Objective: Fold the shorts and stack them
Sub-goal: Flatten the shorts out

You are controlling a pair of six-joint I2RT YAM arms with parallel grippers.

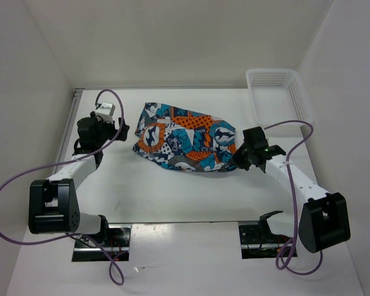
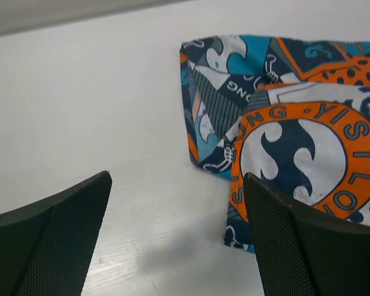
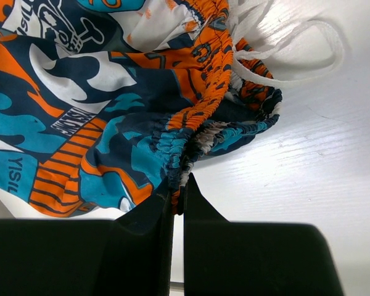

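From above: counts out as one pair of the shorts (image 1: 185,143), bunched on the table (image 1: 172,197) between two grippers, plus one white mesh basket (image 1: 299,102) off beyond the right gripper (image 1: 237,157), away from its arm base. Pinched at one end by that right gripper. Flanked at the opposite end by the left gripper (image 1: 119,128), hanging just beside the cloth without touching, probably placed to take a corner once one is offered. Through the left wrist camera: spread wide, both fingers (image 2: 55,246), with nothing between; ahead and to the right of them, a folded printed edge flat on the table. Through the right wrist camera: pressed together on the gathered elastic waistband (image 3: 191,117), right at the tips; beyond and to the right, one white drawstring (image 3: 296,61) looping loose. Likely gripped there because elastic gives a firm hem for dragging the garment flat before folding; hard to say how many layers caught.
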